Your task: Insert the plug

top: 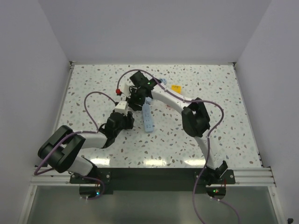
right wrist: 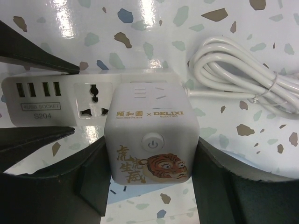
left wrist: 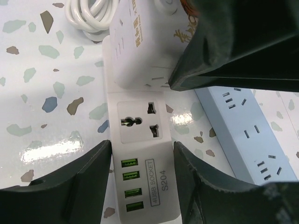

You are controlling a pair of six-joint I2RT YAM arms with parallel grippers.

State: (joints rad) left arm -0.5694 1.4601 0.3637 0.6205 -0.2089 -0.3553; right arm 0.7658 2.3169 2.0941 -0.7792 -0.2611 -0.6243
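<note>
Cube plug [right wrist: 148, 135], rigid, smooth, prob. light, is clamped at its sides by right gripper [right wrist: 150, 175] atop power strip [left wrist: 139, 122]. Strip's USB end is straddled by left gripper [left wrist: 142, 156]; grip unconfirmed.

Tight cluster mid bench [top: 210, 93]. Blue strip [left wrist: 243, 130] lies just beside white strip [left wrist: 140, 154], narrow gap btw them; one L end effector [left wrist: 142, 150] finger sits in it. R end effector [right wrist: 149, 175] w/ cube plug [right wrist: 148, 140] blocks approach from above there. Coiled cable [right wrist: 233, 70] crowds strip's non-USB end. Universal socket + USB ports uncovered. Open bench toward both side walls.
</note>
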